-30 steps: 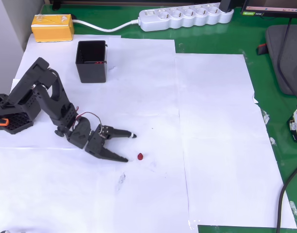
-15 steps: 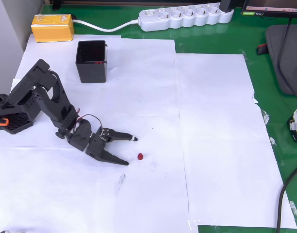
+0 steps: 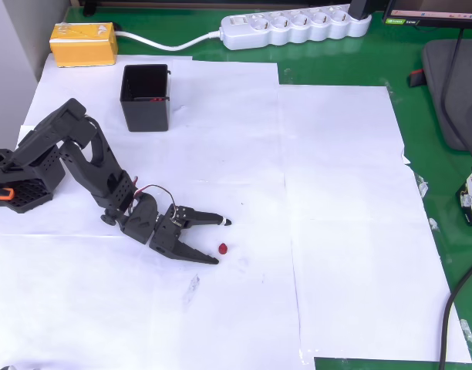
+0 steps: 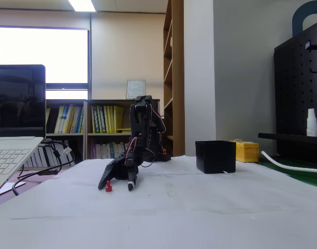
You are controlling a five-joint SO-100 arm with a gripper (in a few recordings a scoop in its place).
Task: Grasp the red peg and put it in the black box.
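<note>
Now red peg [image 3: 222, 249] between spread gripper [image 3: 221, 241] fingertips.

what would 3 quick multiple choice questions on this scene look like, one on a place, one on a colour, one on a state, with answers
1. Where does the red peg lie in the overhead view?
A. inside the black box
B. on the white paper, by the gripper's fingertips
C. on the yellow block

2. What colour is the table surface around the white paper sheets?
A. green
B. blue
C. brown

3. How does the gripper stand?
A. shut on the peg
B. shut and empty
C. open, fingers spread

Answers:
1 B, the peg rests on the paper in the gap between the fingertips, far from the black box.
2 A, green shows past the paper's edges.
3 C, the two fingers splay apart, and the peg lies free on the paper.
</note>
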